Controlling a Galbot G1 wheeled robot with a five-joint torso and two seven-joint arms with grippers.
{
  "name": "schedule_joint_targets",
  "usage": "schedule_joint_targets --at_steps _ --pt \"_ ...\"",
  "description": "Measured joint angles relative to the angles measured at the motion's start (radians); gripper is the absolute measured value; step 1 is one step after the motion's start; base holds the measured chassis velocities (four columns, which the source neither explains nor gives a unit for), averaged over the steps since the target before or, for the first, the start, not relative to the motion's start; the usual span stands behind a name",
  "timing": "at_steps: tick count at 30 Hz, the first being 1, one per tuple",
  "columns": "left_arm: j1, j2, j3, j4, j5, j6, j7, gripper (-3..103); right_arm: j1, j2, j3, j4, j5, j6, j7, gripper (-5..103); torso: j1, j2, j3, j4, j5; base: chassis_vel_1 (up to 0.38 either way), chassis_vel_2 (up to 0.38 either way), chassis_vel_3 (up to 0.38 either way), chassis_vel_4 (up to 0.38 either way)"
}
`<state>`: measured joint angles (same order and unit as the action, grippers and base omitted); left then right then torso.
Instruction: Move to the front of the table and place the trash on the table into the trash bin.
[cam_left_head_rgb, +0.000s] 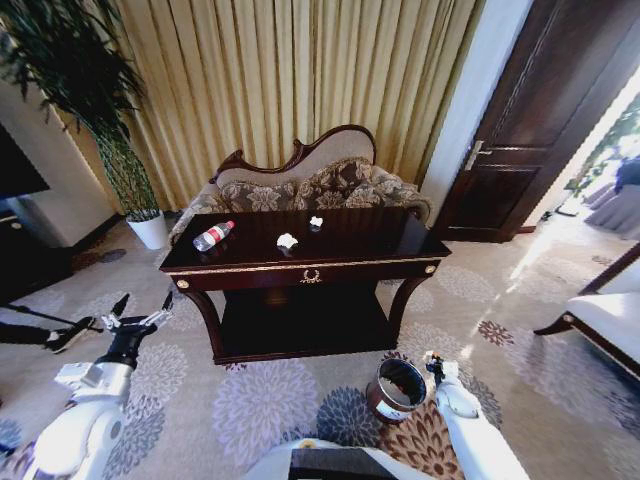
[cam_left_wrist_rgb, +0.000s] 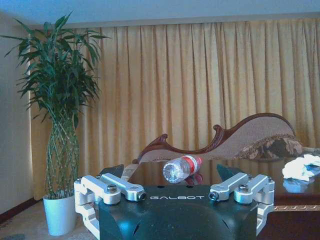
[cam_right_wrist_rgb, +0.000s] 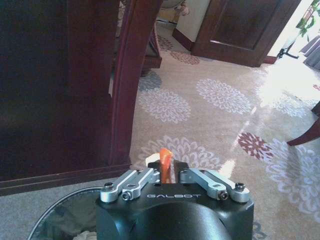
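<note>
Right gripper (cam_right_wrist_rgb: 165, 175) hangs just beside the trash bin (cam_left_head_rgb: 398, 388), clamped on an orange scrap (cam_right_wrist_rgb: 165, 161) evidently for dropping in, left gripper (cam_left_head_rgb: 140, 309) waits spread wide; beyond, bottle (cam_left_head_rgb: 213, 236) and paper wads (cam_left_head_rgb: 287, 241) remain on the table (cam_left_head_rgb: 370, 245).

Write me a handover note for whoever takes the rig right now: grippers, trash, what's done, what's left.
Right gripper: low beside the trash bin, jaws shut on a small orange scrap, not yet released.
Left gripper: raised at the table's left front, open and holding nothing, facing the plastic bottle.
Table: the bottle lies on its side at the left of the top; a crumpled paper wad sits mid-top, a smaller white bit behind it.
Done: robot is at the table front, the scrap picked up.
Left: drop the scrap in the bin, then bin the bottle, wad and white bit.
</note>
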<state>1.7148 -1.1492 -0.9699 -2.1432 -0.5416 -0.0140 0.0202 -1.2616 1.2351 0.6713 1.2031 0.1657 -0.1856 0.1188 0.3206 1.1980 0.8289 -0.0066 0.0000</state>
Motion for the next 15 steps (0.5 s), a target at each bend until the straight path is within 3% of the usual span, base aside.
schedule_joint_targets --at_steps 3,6,7,9,14,15 --pt "-0.006 0.000 0.004 0.000 0.001 0.000 0.001 100 -0.003 0.004 0.000 0.007 -0.001 0.004 0.000 32 0.000 0.000 0.000 0.0001 -0.0001 0.000 0.000 0.000 0.000" --pt "-0.009 0.004 0.004 0.000 0.001 0.000 0.002 100 -0.003 0.004 0.001 0.007 -0.001 0.007 0.000 37 0.000 0.000 0.000 0.0001 -0.0001 0.000 0.000 0.000 0.000" --pt "-0.011 0.007 0.004 0.000 0.001 0.001 0.002 100 -0.003 0.004 0.002 0.007 -0.001 0.009 0.000 47 0.000 0.000 0.000 0.0001 0.0000 0.000 0.000 0.000 0.000" --pt "-0.011 0.008 0.004 0.000 0.001 0.001 0.002 100 -0.004 0.004 0.002 0.007 0.000 0.010 0.000 47 0.000 0.000 0.000 0.0001 0.0000 0.000 0.000 0.000 0.000" --pt "-0.010 0.007 0.004 -0.001 0.001 0.001 0.002 100 -0.013 0.005 0.004 0.007 0.000 0.017 0.000 70 0.000 0.000 0.000 0.0001 -0.0001 0.000 0.000 0.000 0.000" --pt "-0.010 0.007 0.004 -0.001 0.001 0.001 0.002 100 -0.013 0.005 0.004 0.007 0.000 0.017 0.000 70 0.000 0.000 0.000 0.0001 -0.0001 0.000 0.000 0.000 0.000"
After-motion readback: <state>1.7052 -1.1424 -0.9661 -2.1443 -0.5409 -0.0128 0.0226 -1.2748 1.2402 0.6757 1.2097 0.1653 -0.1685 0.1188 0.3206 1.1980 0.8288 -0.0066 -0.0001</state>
